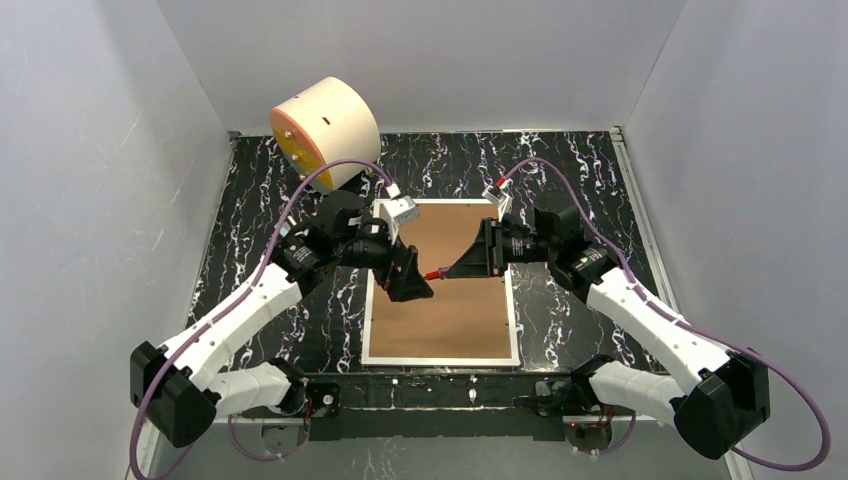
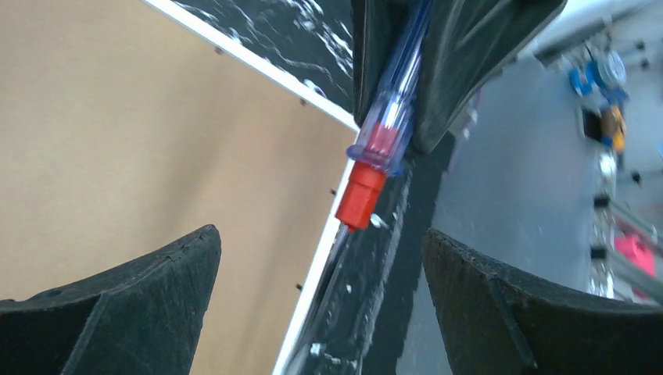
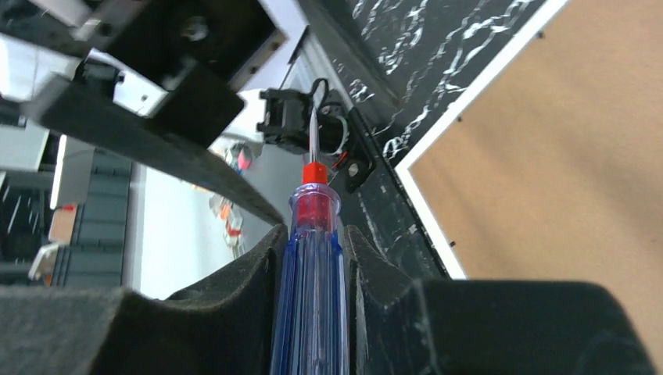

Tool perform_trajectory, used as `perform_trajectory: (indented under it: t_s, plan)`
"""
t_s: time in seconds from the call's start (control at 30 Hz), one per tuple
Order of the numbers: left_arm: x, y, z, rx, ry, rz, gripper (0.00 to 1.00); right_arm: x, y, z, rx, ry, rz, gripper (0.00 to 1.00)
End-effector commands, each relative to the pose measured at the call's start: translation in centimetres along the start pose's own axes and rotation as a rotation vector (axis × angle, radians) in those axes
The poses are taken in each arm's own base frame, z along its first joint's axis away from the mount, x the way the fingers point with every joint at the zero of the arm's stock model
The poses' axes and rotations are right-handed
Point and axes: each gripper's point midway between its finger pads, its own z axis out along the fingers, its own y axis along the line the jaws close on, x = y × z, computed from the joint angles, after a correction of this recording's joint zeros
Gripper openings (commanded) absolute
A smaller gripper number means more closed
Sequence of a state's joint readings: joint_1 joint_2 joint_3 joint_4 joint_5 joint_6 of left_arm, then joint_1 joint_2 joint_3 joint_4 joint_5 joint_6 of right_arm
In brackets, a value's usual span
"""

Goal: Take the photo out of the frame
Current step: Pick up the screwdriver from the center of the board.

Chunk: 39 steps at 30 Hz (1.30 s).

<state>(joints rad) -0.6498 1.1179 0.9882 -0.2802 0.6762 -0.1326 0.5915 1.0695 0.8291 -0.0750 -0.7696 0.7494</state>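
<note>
**Frame face-down, tool between the two arms.** The frame (image 1: 450, 320) lies flat on the black marbled table (image 1: 560, 180), centred between the arms, its brown back panel upward. The photo is not visible anywhere; presumably it sits beneath that panel.

The right gripper (image 1: 462, 266) is closed narrowly around a screwdriver (image 1: 436, 272) with a clear blue handle and red collar. The thin shaft points left toward the left gripper (image 1: 412, 283), whose fingers (image 2: 156, 305) are spread wide and hold nothing. Both grippers hover over the middle of the panel. Small dark tabs (image 2: 303, 101) dot the panel's edge inside the white rim.

*Hazards.*
- If the left fingers close on the slim shaft rather than the handle, the tool could twist or drop onto the panel.
- A tip driven too steeply at a tab may skid, gouging the board or creasing the print below.

*Lettering.* No brand, label or writing can be read on the tool, the frame, or the cream cylinder (image 1: 325, 133) at the far left.
</note>
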Motion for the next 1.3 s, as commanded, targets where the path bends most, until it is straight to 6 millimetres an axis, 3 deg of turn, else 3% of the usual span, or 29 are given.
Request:
perform_trajectory:
  t_s: [0.0,0.1,0.2,0.3,0.4,0.6,0.73,0.8,0.9,1.27]
  plan:
    - [2.9,-3.6,-1.7,0.226,0.169,0.088,0.98,0.8,4.1,-1.5,-0.146,0.106,-0.152,0.01]
    - [3.6,-4.5,-2.2,0.29,0.208,0.102,0.96,1.1,4.6,-1.8,-0.158,0.126,-0.161,0.01]
    - [3.4,-4.9,-2.2,0.32,0.203,0.105,0.84,1.2,5.0,-1.9,-0.187,0.138,-0.161,0.01]
    - [2.9,-5.2,-2.1,0.342,0.192,0.108,0.66,1.2,5.0,-1.8,-0.194,0.145,-0.158,0.01]
    - [2.6,-5.2,-2.0,0.339,0.189,0.107,0.41,1.3,5.1,-1.8,-0.214,0.16,-0.16,0.01]
    - [3.2,-5.2,-1.9,0.354,0.208,0.094,0.01,1.1,5.2,-1.6,-0.227,0.165,-0.166,0.01]
    - [3.4,-5.6,-2.0,0.385,0.216,0.087,0.0,1.2,5.3,-1.7,-0.24,0.167,-0.19,0.05]
    - [3.5,-5.9,-2.2,0.407,0.223,0.082,0.0,1.3,5.5,-1.8,-0.259,0.176,-0.214,0.3]
    - [3.4,-6.1,-2.4,0.425,0.232,0.085,0.0,1.3,5.6,-1.8,-0.275,0.179,-0.253,0.48]
    - [2.6,-6.0,-2.2,0.41,0.213,0.106,0.0,1.9,5.7,-1.8,-0.326,0.237,-0.228,0.57]
